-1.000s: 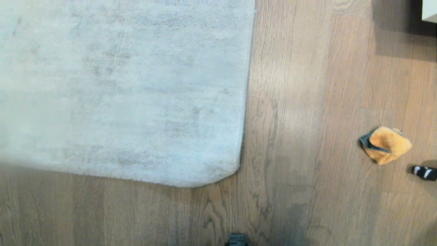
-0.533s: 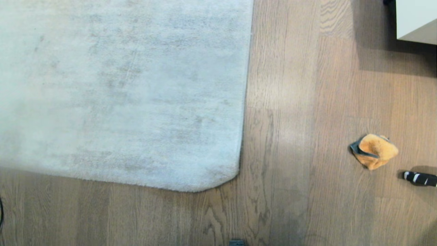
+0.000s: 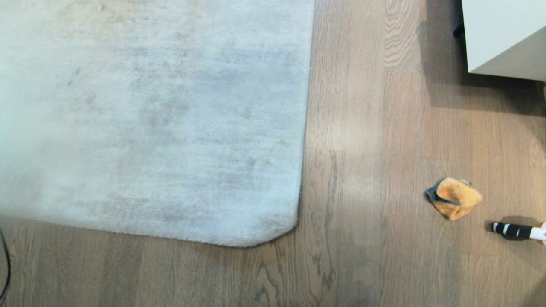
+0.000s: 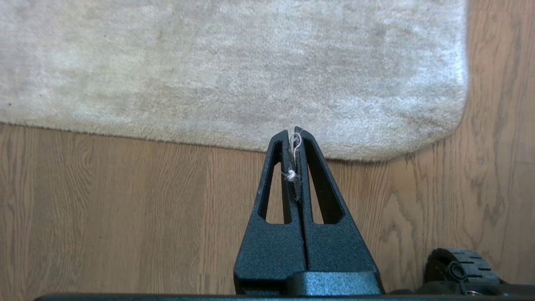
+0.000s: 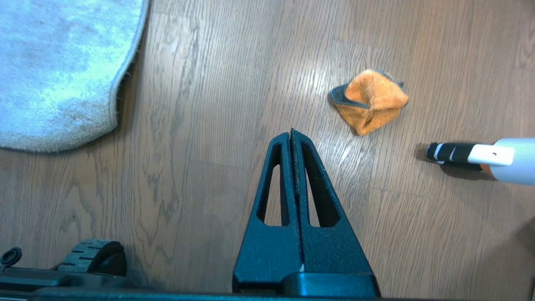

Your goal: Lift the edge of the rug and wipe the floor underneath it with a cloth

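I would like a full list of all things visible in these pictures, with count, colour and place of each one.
rug: 1, pale grey-beige, flat on the floor, head view's left; rounded corner near the robot.
floor: grey-brown wooden planks, under everything.
cloth: 1, orange-yellow with dark grey trim, crumpled on the floor, right of the rug, apart from it.
black-and-white striped tip: 1, on a white tube, beside the cloth, at the right border.
white furniture: 1, far right corner.
black cable: 1, left border.
wheel: black, on the robot's base.
left gripper: black, shut, over the rug edge, fluff between its fingers.
right gripper: black, shut, over bare floor.
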Robot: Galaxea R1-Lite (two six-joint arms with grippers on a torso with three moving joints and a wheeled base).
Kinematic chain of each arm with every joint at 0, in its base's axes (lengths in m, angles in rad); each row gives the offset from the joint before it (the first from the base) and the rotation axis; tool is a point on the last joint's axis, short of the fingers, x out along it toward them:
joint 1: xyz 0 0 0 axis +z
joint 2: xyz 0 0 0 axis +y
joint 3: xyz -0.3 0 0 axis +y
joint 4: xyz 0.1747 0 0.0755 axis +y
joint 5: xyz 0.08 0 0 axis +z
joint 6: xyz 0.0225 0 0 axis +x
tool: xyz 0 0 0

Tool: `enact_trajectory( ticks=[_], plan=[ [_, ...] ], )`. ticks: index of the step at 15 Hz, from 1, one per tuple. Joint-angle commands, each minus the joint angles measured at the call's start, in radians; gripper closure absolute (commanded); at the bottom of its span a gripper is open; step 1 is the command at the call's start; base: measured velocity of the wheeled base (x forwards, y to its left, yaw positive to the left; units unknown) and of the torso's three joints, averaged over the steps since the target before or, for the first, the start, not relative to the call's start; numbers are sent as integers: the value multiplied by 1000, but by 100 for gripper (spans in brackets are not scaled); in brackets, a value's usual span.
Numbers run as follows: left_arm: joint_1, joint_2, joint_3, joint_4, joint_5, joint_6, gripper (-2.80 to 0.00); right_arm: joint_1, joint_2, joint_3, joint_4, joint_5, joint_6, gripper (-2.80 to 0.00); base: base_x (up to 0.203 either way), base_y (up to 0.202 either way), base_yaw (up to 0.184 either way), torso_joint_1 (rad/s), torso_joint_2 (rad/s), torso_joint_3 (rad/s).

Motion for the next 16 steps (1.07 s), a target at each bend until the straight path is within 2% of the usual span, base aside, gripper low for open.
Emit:
enact_trajectory(
  ticks=[1, 16],
  plan=[
    [0, 0, 0, 0, 2, 0, 0, 0, 2, 0, -1, 1, -1, 0, 0, 0, 0, 2, 2, 203],
    [0, 0, 0, 0, 2, -4, 0, 0, 2, 0, -1, 1, -1, 0, 0, 0, 0, 3, 2, 200]
  ],
)
